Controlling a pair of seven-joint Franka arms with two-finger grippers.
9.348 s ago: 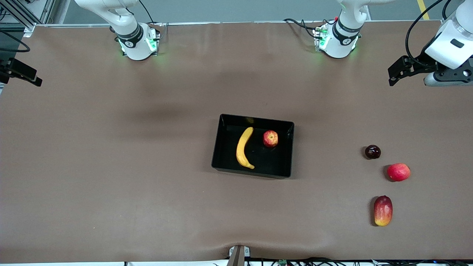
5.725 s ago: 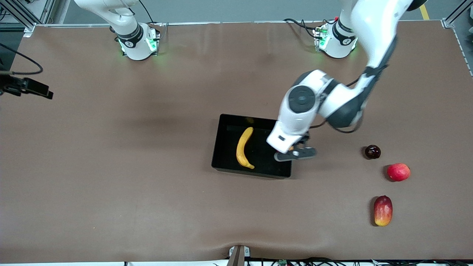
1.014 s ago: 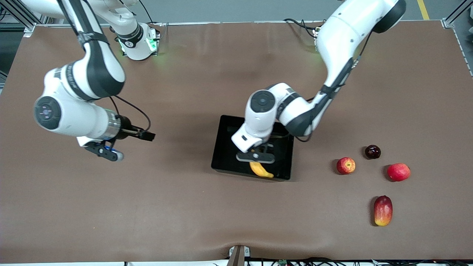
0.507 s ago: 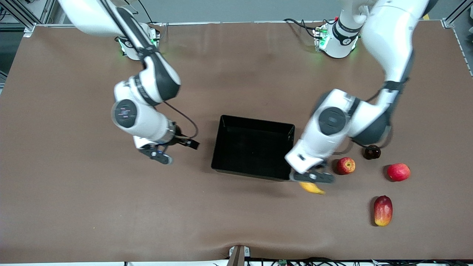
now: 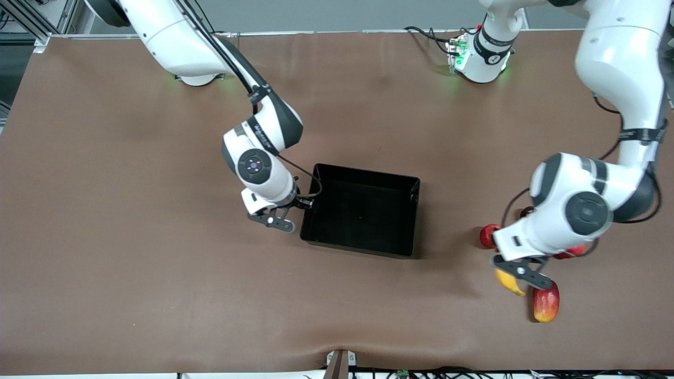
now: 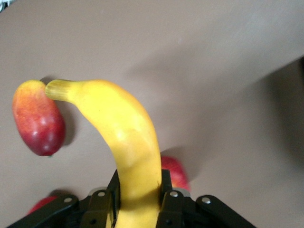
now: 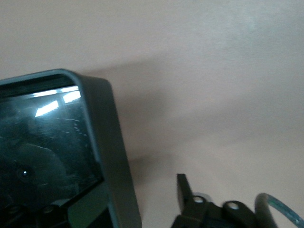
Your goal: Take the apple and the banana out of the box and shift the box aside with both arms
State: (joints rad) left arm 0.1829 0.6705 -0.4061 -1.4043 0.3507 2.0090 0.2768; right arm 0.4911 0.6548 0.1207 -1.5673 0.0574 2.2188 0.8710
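Left wrist view is showing the left hand (image 6: 137, 202) clamping the banana (image 6: 121, 142) between its fingers, the fruit sticking out over bare tabletop (image 6: 190, 57) with its stem tip right by the mango (image 6: 38, 118). In the front view that left hand (image 5: 521, 273) is hanging over the fruit cluster at the left arm's end of the tabletop, with the apple (image 5: 488, 235) peeking out from under the arm and the mango (image 5: 546, 302) just beside the banana (image 5: 509, 282).

To do this well I'd lower until the banana is lying flat on open tabletop, clear of the mango, before letting go, so nothing rolls.

The right hand (image 5: 275, 220) is sitting just beside the wall of the box (image 5: 363, 216) that faces the right arm's end; the box is looking empty mid-tabletop. I can't tell how wide that hand is standing.

Hard to make out: the arm is covering just an edge of the apple, and most of the other red fruit and whatever dark thing is under there.
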